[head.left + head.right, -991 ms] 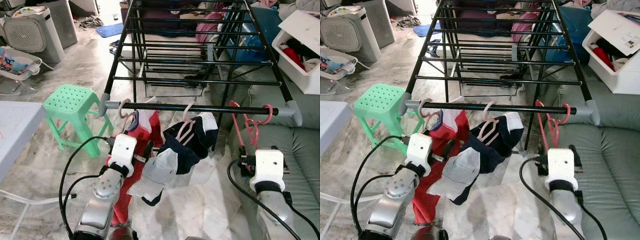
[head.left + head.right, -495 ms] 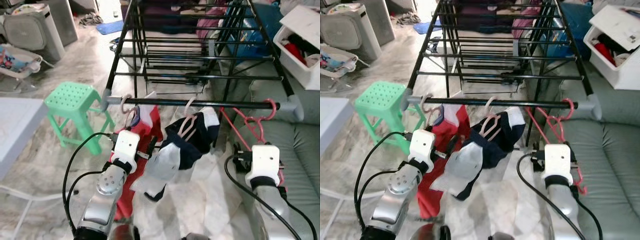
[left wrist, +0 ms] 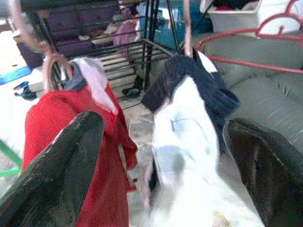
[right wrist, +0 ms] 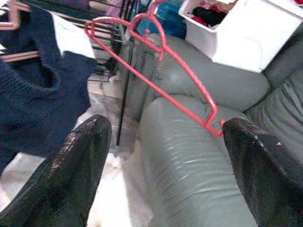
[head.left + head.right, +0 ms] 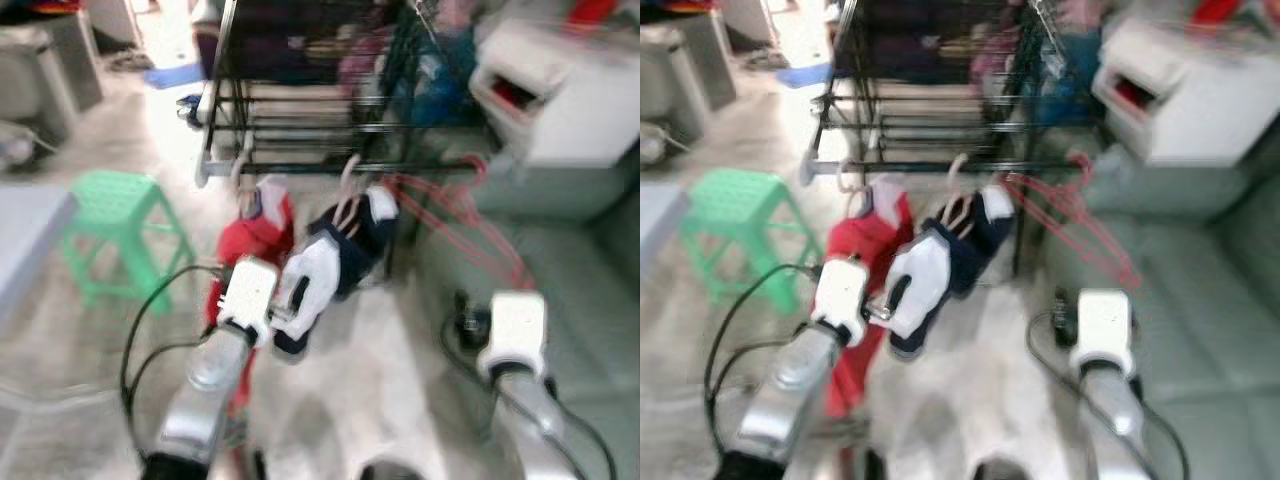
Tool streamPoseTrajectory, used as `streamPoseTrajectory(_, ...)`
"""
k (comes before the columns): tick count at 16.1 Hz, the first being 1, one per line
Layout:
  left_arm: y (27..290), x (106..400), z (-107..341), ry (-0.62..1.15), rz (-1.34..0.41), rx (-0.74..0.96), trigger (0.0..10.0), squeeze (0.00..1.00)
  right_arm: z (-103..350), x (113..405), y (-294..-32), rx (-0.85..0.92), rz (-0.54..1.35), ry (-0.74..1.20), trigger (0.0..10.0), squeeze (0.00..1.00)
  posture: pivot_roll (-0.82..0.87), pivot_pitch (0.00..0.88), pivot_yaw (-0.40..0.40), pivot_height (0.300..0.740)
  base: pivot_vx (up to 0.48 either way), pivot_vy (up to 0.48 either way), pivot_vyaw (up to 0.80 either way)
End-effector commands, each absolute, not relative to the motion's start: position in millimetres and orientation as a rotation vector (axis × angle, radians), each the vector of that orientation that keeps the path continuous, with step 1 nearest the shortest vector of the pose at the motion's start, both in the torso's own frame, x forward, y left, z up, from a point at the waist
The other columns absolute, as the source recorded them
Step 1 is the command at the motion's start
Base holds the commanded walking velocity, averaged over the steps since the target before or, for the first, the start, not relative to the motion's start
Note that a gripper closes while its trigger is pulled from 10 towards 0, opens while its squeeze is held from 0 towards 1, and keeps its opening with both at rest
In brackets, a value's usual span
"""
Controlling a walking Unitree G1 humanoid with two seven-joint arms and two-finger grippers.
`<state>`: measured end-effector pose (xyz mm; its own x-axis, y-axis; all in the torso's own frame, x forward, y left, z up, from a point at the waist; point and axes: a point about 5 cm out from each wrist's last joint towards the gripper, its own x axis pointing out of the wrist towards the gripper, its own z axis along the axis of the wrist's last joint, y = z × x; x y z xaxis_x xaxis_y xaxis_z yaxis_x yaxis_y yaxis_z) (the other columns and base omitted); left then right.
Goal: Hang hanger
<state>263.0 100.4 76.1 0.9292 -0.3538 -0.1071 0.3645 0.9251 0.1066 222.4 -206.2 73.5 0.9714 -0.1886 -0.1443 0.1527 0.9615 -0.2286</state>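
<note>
Head views were blurred; detail there was limited.

Drying rack (image 5: 300, 100), black, was seen ahead, a grey sofa (image 4: 189, 156) to its right, a green stool (image 5: 115, 225) to its left. A white bin (image 4: 236, 33) was noted beyond the sofa.

On the rack's front rail (image 5: 300, 172) three items were counted: a red garment (image 3: 61, 142) on a pale hanger, a navy-and-white garment (image 3: 189, 123) on a second pale hanger, and an empty red hanger (image 4: 156, 71) at the right end. The red hanger's hook appeared to be up at the rail, its frame swung out at a slant over the sofa. The task was judged essentially done, with only settling of the hanger and drawing the arms back left, though the hook's seat on the rail could not be confirmed through the blur.

Left hand (image 3: 161, 175) was recorded spread wide, nothing between its fingers (image 3: 57, 175), held just short of the two hung garments and touching neither as far as could be told.

Right hand (image 4: 165, 175) was likewise recorded wide apart and empty, its fingers (image 4: 71, 170) below the red hanger and clear of it.
</note>
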Motion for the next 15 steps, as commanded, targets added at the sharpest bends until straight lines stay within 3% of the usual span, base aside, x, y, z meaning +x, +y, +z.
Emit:
streamPoseTrajectory(1, 101, 261, 73, 0.101, -0.367, 0.133, 10.0, 0.0, 76, 227, -202, -0.205, -0.15, 0.148, 10.0, 0.0, -0.03, 0.0, 0.015, 0.74, -0.36, 0.0, 0.0)
streamPoseTrajectory(5, 101, 262, 72, 0.098, -0.37, 0.139, 10.0, 0.0, 75, 228, -202, -0.182, -0.154, 0.148, 10.0, 0.0, -0.03, 0.0, 0.022, 0.74, -0.342, 0.0, 0.0)
streamPoseTrajectory(9, 104, 264, 74, 0.085, -0.33, 0.144, 10.0, 0.0, 75, 231, -195, -0.179, -0.129, 0.136, 10.0, 0.0, -0.02, 0.0, 0.025, 0.74, 0.0, 0.0, 0.0)
streamPoseTrajectory(15, 110, 267, 72, 0.099, -0.261, 0.149, 10.0, 0.0, 78, 236, -184, -0.174, -0.07, 0.108, 10.0, 0.0, -0.01, 0.0, 0.02, 0.74, 0.0, 0.0, 0.72)
